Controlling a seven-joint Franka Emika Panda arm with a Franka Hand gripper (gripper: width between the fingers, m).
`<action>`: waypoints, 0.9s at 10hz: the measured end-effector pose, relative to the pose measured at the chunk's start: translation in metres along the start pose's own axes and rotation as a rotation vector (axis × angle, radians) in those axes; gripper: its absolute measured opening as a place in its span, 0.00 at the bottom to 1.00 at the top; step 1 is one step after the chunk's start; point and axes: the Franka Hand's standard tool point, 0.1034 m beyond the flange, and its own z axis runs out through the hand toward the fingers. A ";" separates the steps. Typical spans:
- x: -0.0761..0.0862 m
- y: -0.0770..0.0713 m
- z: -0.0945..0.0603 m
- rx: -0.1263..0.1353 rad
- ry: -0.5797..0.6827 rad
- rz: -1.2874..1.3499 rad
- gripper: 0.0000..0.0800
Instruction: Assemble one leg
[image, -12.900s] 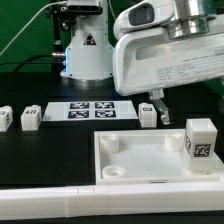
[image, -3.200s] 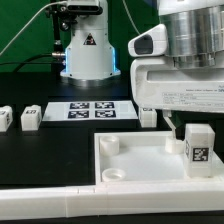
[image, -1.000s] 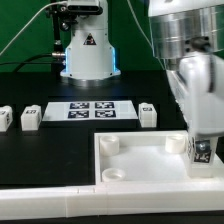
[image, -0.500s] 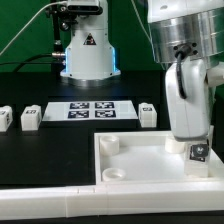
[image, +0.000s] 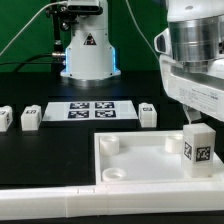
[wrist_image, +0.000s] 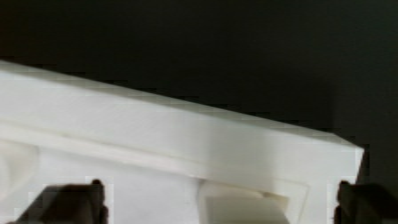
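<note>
The arm (image: 190, 50) is filling the far right corner of the bench, its grey-and-white body hanging just above the big white panel (image: 140, 152), which is lying flat at the near right of the bench with round sockets showing in its corners. A long white rail (image: 60, 203) is running along the near edge. The marker board (image: 91, 110) is sitting flat toward the middle of the bench, in front of the white robot base (image: 87, 50) at the far edge. The leg (image: 198, 150) is standing upright on the panel's right side, near the bench's right edge, tag facing outward, directly under the arm. Three other small blocks are waiting on the black top: two (image: 30, 117) by the left edge, one (image: 148, 114) just beyond the panel. In the wrist view the dark fingertips (wrist_image: 71, 200) are standing wide apart, gripping nothing, with the panel's white edge between them.
</note>
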 end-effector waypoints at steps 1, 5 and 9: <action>0.001 0.000 0.000 0.000 0.000 -0.105 0.81; 0.016 0.002 -0.004 0.001 0.008 -0.510 0.81; 0.033 0.004 -0.008 -0.032 0.046 -0.950 0.81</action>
